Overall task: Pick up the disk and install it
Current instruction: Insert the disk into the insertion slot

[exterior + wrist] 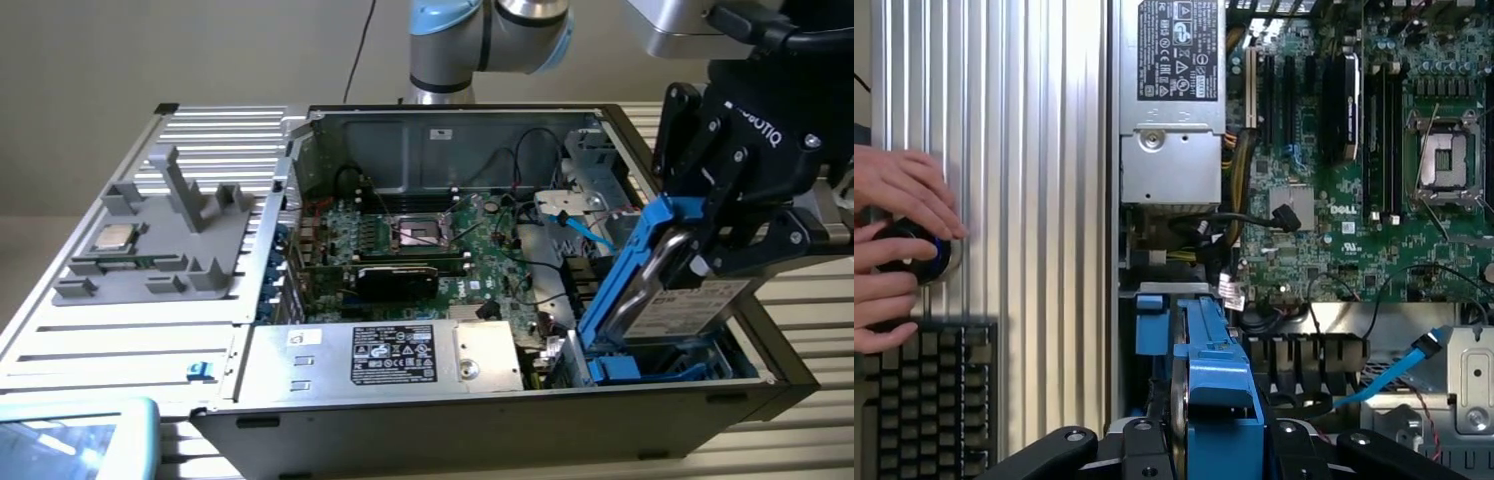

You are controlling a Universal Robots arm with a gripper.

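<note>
Where the ribbed silver metal table (94,340) bears the open grey steel computer case (441,430), the black two-fingered gripper (701,260) hangs over the case's corner at the exterior view's right. Its fingers are clamped on the disk (674,300), a silver-grey hard drive in a bright blue plastic carrier. The disk is tilted, its lower end at the blue drive bay (627,368). A person's hands (894,245) rest on a round black knob (912,258).
</note>
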